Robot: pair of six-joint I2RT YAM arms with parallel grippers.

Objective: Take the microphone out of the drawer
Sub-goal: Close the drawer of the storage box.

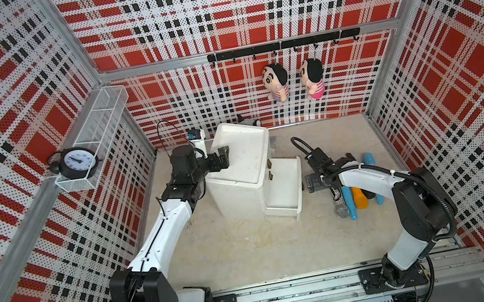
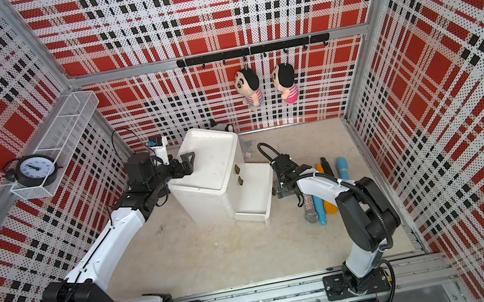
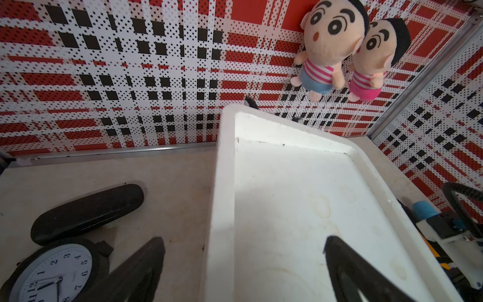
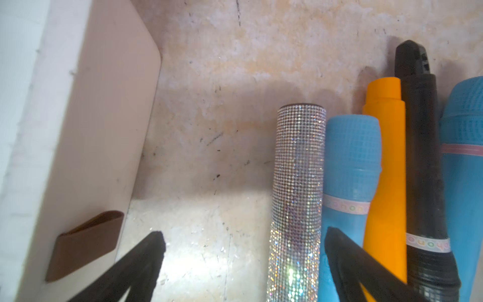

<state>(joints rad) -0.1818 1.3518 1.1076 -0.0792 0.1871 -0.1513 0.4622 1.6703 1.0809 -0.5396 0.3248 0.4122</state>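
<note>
We see the sparkly microphone (image 4: 298, 196) lying flat on the table (image 1: 251, 251), outside the drawer (image 1: 283, 184) and apart from its front panel. In both top views its mesh head (image 1: 342, 210) points toward the robot's base rail. It is the nearest to the drawer in a row of five, side against side with a blue microphone (image 4: 350, 170). Past that come an orange one (image 4: 384, 170), a black one (image 4: 420, 157) and a second blue one (image 4: 465, 157).

The right claw (image 4: 243, 235) hangs low over this row with its jaws spread wide and nothing in its grasp. In the right wrist view the sparkly microphone lies between the two fingers. One fingertip (image 4: 339, 248) crosses in front of the first blue microphone, and we cannot tell whether it touches it.

The drawer is the lowest one of the white cabinet (image 1: 242, 158). It is pulled out toward the robot's right, and the part of its floor we can see is bare. A brown handle (image 4: 83, 245) sits on its front.

The left claw (image 3: 243, 240) hovers at the left edge of the cabinet top, jaws wide apart and gripping nothing. One finger is outside the raised rim and one is over the top.

Two dolls (image 1: 276, 82) hang on the back wall, and a clock (image 1: 78, 160) sits in a wire basket (image 1: 100, 116) on the left wall.
</note>
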